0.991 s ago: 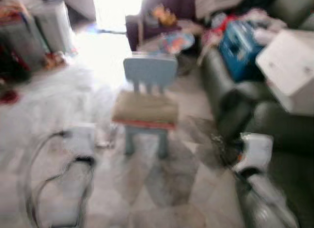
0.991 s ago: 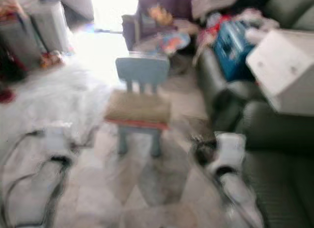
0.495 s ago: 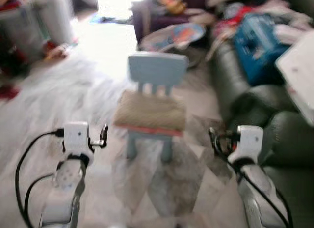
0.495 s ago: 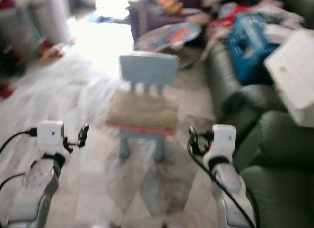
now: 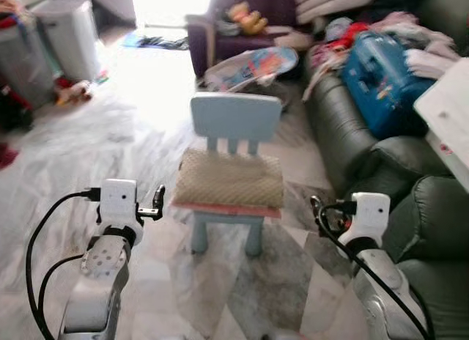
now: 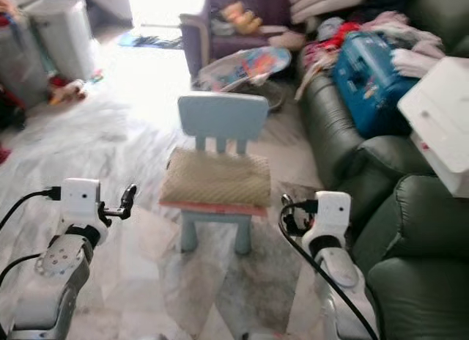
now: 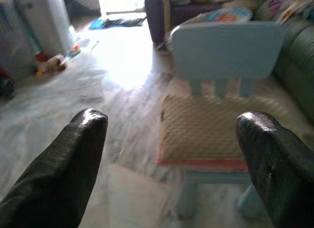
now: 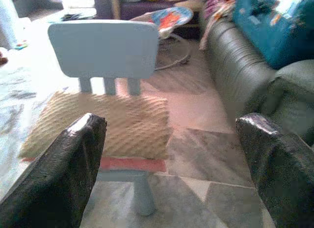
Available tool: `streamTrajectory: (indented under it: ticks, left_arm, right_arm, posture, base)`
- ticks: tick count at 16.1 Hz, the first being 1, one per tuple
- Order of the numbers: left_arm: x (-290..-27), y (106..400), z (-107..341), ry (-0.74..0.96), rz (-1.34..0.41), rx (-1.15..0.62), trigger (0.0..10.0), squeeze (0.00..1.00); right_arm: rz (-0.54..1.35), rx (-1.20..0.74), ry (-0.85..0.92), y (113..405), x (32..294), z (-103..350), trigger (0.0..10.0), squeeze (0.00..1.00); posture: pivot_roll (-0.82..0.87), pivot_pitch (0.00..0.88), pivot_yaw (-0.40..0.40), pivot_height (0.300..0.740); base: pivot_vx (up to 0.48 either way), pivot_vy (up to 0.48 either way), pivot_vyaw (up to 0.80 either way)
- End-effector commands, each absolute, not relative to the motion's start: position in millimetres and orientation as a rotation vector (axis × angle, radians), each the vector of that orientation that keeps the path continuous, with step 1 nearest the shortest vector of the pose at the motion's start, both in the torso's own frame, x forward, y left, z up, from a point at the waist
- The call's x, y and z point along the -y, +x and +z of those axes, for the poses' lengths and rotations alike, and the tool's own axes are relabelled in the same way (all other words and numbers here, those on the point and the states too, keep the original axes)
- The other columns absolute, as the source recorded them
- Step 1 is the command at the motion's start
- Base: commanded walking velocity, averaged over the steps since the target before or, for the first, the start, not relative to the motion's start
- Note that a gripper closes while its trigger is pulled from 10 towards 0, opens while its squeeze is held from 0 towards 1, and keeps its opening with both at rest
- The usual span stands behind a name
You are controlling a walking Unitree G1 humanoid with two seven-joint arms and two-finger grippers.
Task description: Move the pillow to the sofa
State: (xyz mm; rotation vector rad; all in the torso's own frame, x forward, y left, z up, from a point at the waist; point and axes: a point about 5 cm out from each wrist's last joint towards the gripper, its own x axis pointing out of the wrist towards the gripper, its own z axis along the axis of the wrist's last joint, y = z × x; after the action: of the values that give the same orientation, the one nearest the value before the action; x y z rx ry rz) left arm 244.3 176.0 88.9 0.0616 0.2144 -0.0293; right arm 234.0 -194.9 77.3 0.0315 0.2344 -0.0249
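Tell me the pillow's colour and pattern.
Tan pillow with a wavy quilted texture, clearest in the right wrist view.

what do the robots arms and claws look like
Both arms are silver metal ending in a white boxy wrist block. Black cables loop off the left arm and right arm. Each claw, left claw and right claw, has two long, rounded black fingers.

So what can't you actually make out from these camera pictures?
- Sofa seat nearest the robot: the eye views' right edge cuts it off, and a white box and a blue bag cover more.
- Pillow underside: hidden against the small blue chair.
- Chair's back legs: hidden by its seat in the left wrist view.
- Toys by the bin: too small.
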Motion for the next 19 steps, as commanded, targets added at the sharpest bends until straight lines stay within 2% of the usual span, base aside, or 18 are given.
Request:
streamTrajectory:
  ticks: [1, 4, 7, 10, 13, 19]
  left_arm:
    - [-165, 247, 91, 0.044, -0.072, -0.205, 10.0, 0.0]
    - [-161, 247, 90, 0.032, -0.081, -0.206, 10.0, 0.0]
    - [-160, 251, 97, -0.006, -0.064, -0.156, 10.0, 0.0]
    - [-159, 246, 94, 0.005, -0.09, -0.179, 10.0, 0.0]
    - [-158, 247, 95, 0.005, -0.108, -0.173, 10.0, 0.0]
    - [-156, 248, 95, -0.007, -0.089, -0.173, 10.0, 0.0]
  right_arm:
    - [-0.045, -0.216, 0.021, 236, 201, 81, 10.0, 0.0]
    - [-0.059, -0.203, 0.021, 236, 203, 85, 10.0, 0.0]
    - [-0.053, -0.216, 0.024, 235, 202, 80, 10.0, 0.0]
    - [-0.068, -0.21, 0.025, 235, 202, 81, 10.0, 0.0]
    - [-0.078, -0.226, 0.031, 229, 201, 76, 10.0, 0.0]
    - [-0.042, -0.223, 0.025, 239, 196, 77, 10.0, 0.0]
  posture:
    - [-0.01, 0.0, -0.02, 0.74]
    - [-0.02, 0.0, -0.013, 0.74]
    - [-0.01, 0.0, -0.024, 0.74]
    - [-0.01, 0.0, -0.014, 0.74]
    - [-0.01, 0.0, -0.007, 0.74]
    - [0.0, 0.0, -0.033, 0.74]
  base:
    - [0.48, 0.0, 0.0]
    - [0.48, 0.0, 0.0]
    - [0.0, 0.0, 0.0]
    - [0.0, 0.0, -0.68]
    - [0.391, 0.0, -0.68]
    - [0.447, 0.0, 0.0]
